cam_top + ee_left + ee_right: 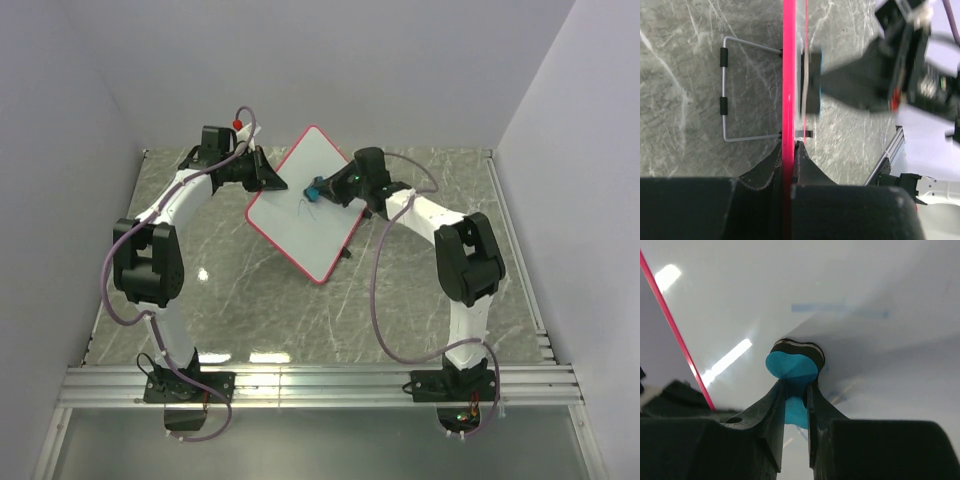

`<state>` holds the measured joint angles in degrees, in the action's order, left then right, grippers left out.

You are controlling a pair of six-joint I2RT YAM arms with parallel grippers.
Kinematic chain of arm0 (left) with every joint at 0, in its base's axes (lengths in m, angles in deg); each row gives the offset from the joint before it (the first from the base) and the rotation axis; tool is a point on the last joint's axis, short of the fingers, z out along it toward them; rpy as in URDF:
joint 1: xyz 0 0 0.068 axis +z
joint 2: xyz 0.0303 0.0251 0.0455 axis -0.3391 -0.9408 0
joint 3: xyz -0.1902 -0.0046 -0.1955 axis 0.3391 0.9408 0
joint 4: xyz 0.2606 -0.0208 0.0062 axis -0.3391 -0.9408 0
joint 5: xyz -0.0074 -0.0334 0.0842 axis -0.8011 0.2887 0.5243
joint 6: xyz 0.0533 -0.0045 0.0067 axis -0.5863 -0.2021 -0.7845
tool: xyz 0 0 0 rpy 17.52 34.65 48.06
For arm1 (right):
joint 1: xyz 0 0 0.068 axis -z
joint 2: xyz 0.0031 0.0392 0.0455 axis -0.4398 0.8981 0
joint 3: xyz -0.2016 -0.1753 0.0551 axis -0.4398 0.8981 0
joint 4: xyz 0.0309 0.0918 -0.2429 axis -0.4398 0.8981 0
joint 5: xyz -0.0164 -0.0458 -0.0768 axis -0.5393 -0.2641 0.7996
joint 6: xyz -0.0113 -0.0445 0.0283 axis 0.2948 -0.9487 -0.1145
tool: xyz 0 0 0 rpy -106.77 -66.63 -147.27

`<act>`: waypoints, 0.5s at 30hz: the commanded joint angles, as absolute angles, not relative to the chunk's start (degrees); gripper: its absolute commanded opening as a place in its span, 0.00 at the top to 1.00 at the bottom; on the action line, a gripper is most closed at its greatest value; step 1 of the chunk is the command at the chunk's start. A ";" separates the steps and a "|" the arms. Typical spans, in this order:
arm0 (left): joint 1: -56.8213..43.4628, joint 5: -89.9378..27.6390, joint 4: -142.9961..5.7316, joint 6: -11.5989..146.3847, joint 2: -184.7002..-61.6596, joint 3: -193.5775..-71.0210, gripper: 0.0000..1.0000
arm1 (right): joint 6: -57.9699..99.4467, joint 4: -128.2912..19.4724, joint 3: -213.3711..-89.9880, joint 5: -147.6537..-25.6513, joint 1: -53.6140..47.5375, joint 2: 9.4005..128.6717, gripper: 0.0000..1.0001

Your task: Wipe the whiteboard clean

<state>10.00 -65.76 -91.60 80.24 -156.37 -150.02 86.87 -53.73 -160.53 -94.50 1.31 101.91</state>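
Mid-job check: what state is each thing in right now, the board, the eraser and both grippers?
whiteboard: tilted up, faint blue marks on it.
eraser: gripped, its pad against the board face.
left gripper: shut on the whiteboard's red rim.
right gripper: shut on the eraser.
wire stand: swung out from the board's back.

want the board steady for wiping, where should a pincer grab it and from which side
Grip the board's pink rim on its left edge, coming in edge-on from the left so the jaws straddle it. It is thin and flat, and the eraser works the face, so the rim is the free part. The left pincer is shut there.
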 commanded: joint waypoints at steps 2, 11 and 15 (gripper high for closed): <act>7.25 -57.34 -93.76 72.86 -159.39 -151.53 1.00 | 87.31 -54.83 -153.92 -97.64 -7.21 99.58 1.00; 7.16 -56.29 -94.20 73.21 -160.01 -152.33 1.00 | 85.38 -48.51 -154.89 -97.56 -10.92 99.31 1.00; 7.08 -56.20 -94.73 73.21 -159.57 -152.68 1.00 | 83.01 -46.04 -154.01 -95.10 -8.81 100.01 1.00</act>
<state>10.02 -65.74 -93.00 79.21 -157.44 -151.77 86.43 -54.84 -156.34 -94.98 -8.00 97.05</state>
